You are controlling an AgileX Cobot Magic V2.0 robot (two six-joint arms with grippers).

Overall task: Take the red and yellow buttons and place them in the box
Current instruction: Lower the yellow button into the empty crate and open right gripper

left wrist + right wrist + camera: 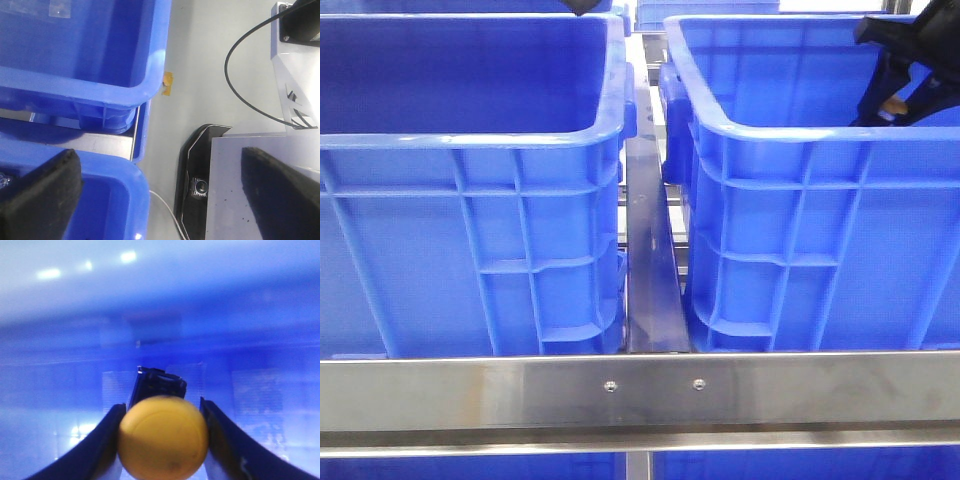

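Observation:
My right gripper [163, 440] is shut on a yellow button [163, 436]; its round cap fills the gap between the two dark fingers [95, 445], with the button's black body behind it. The blue inside of a crate lies blurred behind. In the front view the right arm [905, 70] reaches down inside the right blue crate [800, 190]. My left gripper [160, 195] is open and empty, its black pads [42, 195] wide apart above a blue crate's corner [115, 200] and the floor. No red button is in view.
A second blue crate [470, 190] stands at the left, with a metal rail [650, 260] between the two crates and a steel bar [640, 390] across the front. The left wrist view shows a grey floor [200, 75], a black cable [250, 100] and a camera housing [197, 187].

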